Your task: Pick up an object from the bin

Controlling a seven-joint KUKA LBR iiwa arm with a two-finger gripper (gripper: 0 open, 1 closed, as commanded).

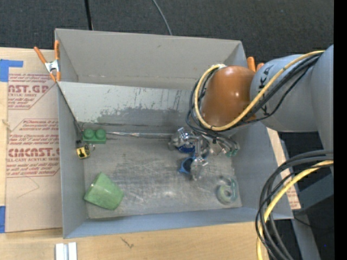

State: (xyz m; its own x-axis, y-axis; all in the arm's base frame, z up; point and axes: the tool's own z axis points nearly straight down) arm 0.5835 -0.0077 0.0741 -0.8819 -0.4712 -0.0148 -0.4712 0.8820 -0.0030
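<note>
A green cup (103, 191) lies on its side at the lower left, a green brick (94, 135) by the left wall and a pale ring (225, 191) at the lower right. Right of centre, the end effector (194, 155) is over a small blue piece (186, 166); I cannot tell whether it is wide or narrow.

Grey bin (135, 53) holds green cup (103, 192), green brick (94, 135), ring (226, 192).

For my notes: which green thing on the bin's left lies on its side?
The green cup, in the view's lower left corner; the green brick above it sits flat.
</note>
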